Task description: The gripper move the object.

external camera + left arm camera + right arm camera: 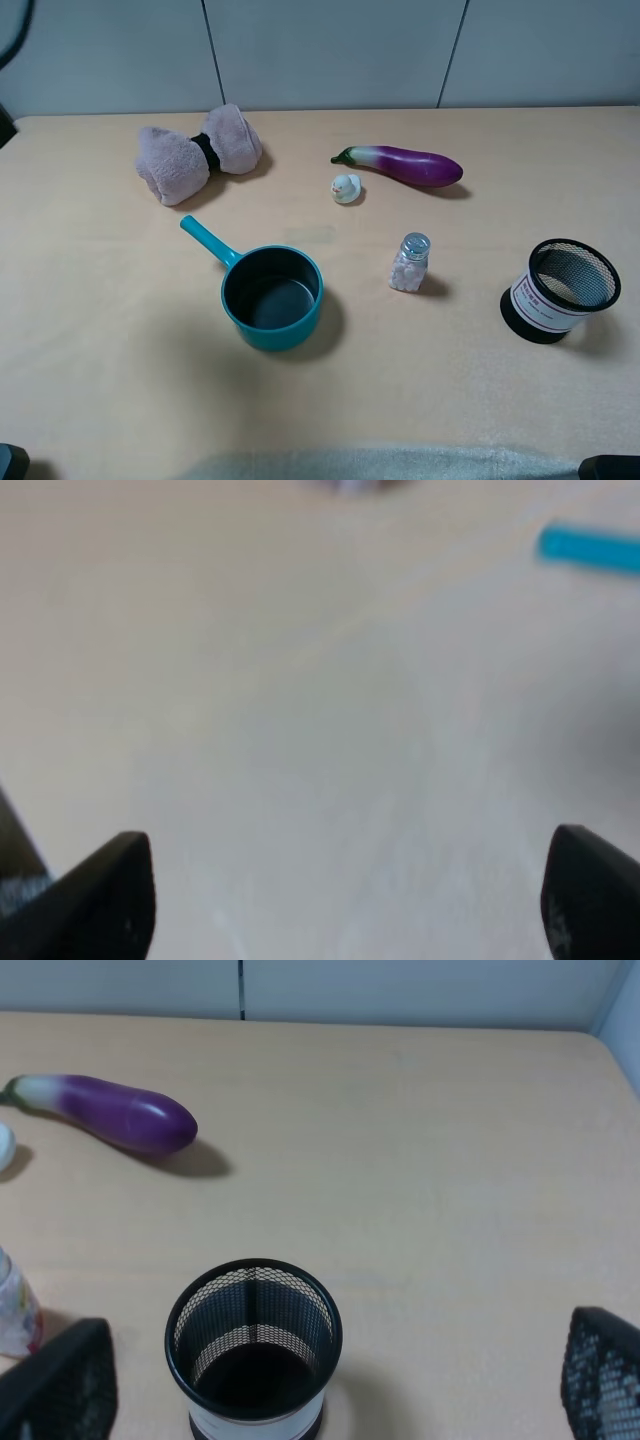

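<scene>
The tiny white rubber duck [346, 188] with an orange beak sits on the tan table, just in front of the purple eggplant's [405, 165] stem end. Only its edge shows in the right wrist view [3, 1147]. My left gripper [350, 910] is open and empty over bare table, its black fingertips [110, 895] wide apart. My right gripper [330, 1380] is open and empty, its fingers on either side of the black mesh cup [255, 1350] and well short of the duck. Neither gripper touches anything.
A teal pot [272, 297] with a handle [590, 548] stands at the centre front. A clear salt shaker [410, 263] stands right of it. The mesh cup [560, 290] is at the right. A pink towel bow [198, 152] lies at the back left.
</scene>
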